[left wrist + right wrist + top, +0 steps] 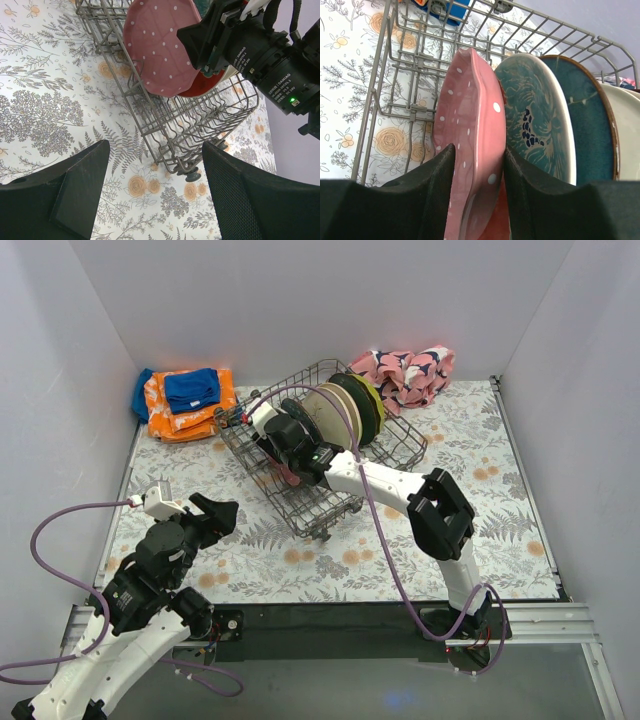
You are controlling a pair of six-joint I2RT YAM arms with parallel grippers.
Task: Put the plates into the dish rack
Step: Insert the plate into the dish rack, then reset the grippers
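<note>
- The table (500, 490) carries the rack (395, 445) at its middle, set on a slant, with its near corner toward the left arm.
- The right arm reaches into the rack from the near right. The left arm is low at the near left, well apart from the plates.
- A row of plates (355, 405) stands on edge at the rack's far end, faces side by side.
- The pink dotted plate (470, 130) is the nearest of that row. It stands upright between tines, just beside a teal plate (535, 115).
- The right end effector (479, 149) straddles the pink plate's rim, one finger close to each face. Whether the fingers pinch it or only flank it, I cannot tell.
- The plate's flat plane runs straight away from the wrist, so the likely retreat is back along that plane. A sideways pull could tip it onto the teal one.
- The left end effector (155, 145) is spread wide and empty over the table, pointing at the rack's near corner.
</note>
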